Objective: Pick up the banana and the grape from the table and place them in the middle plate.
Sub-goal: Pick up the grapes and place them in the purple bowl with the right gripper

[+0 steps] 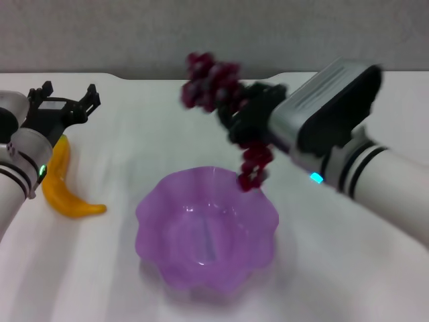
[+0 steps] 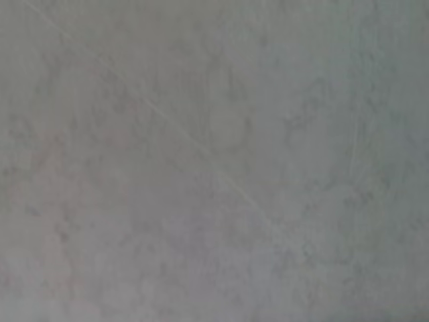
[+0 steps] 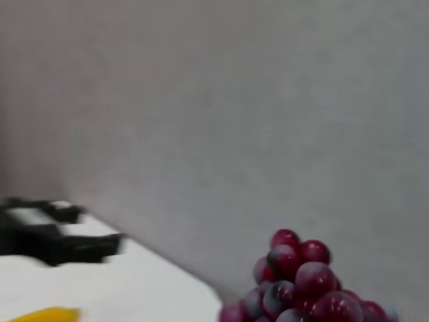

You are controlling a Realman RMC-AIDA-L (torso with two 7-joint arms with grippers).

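The right end effector grips the grape mid-bunch, carrying it above the middle plate, the lower cluster dangling over its one o'clock rim. Next, I judge: centre, lower, release. The left end effector hovers spread wide over the banana, lying at nine o'clock on the white surface. A grey wall stands behind.

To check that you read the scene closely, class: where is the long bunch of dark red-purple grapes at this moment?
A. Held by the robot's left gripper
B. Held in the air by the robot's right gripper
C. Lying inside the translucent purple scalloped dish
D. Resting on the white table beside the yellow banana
B: the long bunch of dark red-purple grapes hangs from the right gripper, its lower end above the far rim of the translucent purple scalloped dish.
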